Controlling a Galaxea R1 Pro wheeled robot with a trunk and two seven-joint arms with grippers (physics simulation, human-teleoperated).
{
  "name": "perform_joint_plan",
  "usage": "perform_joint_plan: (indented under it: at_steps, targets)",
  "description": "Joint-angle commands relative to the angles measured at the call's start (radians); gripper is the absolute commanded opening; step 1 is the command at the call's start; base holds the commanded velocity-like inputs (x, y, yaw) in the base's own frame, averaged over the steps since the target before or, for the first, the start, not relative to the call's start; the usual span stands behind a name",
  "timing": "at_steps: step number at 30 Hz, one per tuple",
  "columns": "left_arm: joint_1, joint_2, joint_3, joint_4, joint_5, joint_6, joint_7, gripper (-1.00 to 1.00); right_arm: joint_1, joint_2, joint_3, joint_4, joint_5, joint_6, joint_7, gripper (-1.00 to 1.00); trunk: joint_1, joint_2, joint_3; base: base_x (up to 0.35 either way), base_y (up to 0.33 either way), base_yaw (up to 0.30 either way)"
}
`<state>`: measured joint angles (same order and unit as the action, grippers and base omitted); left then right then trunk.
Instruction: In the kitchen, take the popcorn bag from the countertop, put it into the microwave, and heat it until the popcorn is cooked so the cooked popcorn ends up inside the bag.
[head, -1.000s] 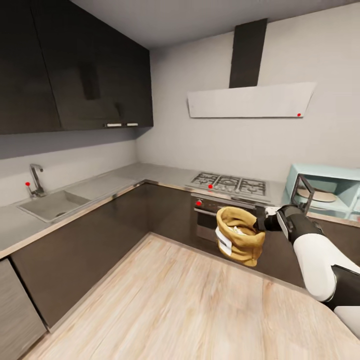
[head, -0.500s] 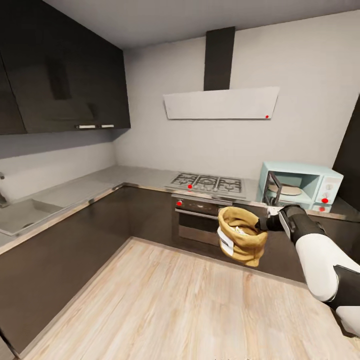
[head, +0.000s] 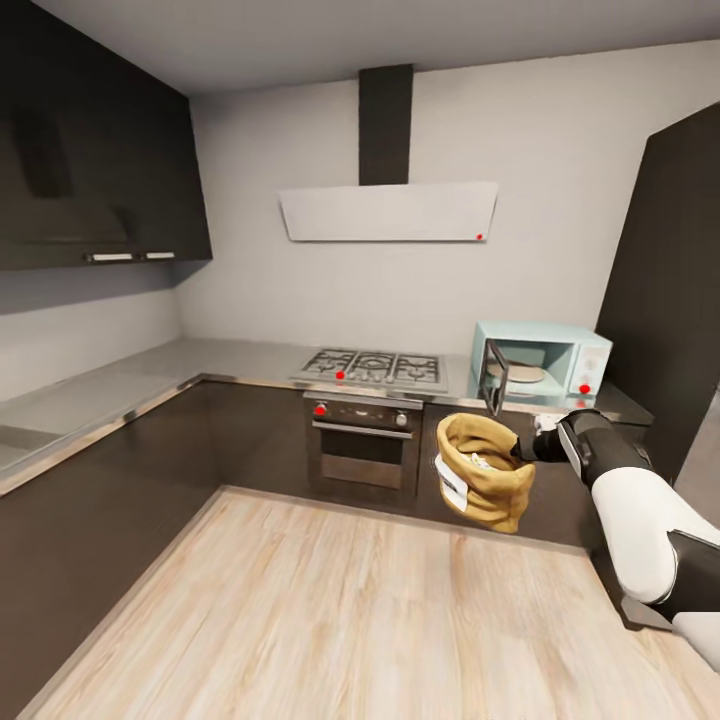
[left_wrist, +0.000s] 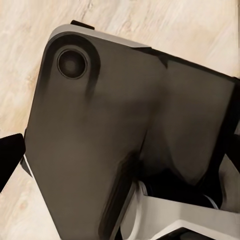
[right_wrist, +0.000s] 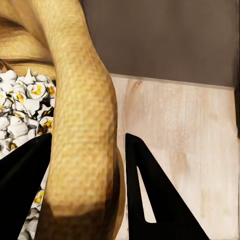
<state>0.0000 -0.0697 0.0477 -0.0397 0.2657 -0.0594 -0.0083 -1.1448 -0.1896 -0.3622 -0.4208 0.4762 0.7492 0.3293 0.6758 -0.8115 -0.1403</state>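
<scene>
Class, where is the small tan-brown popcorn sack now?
Head view, lower right: the tan-brown popcorn sack hangs from the right hand, before the dark cabinets below the mint-blue microwave.

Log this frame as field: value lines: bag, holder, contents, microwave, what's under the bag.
bag: popcorn bag, in the air, clear of the countertop
holder: right gripper, jaws pinching the rolled rim
contents: popcorn heaped in the mouth
microwave: microwave on the countertop, door swung open
under bag: wooden floor
left gripper: state unclear
</scene>
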Motion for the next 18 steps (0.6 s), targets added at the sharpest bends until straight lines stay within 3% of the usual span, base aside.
perform_joint_plan:
  at_steps: [1, 18]
  targets:
    - [0.000, 0.000, 0.004, -0.001, 0.002, -0.002, -0.001, 1.00, -0.001, 0.001, -0.007, -0.001, 0.010, 0.002, 0.008, -1.00, 0.000, -0.001, -0.001, 0.000, 0.000, -0.275]
    - [0.000, -0.001, 0.004, -0.002, 0.001, -0.003, 0.000, 1.00, -0.001, -0.004, -0.008, -0.001, 0.010, 0.002, 0.008, -1.00, 0.000, -0.001, 0.008, 0.002, -0.001, -0.274]
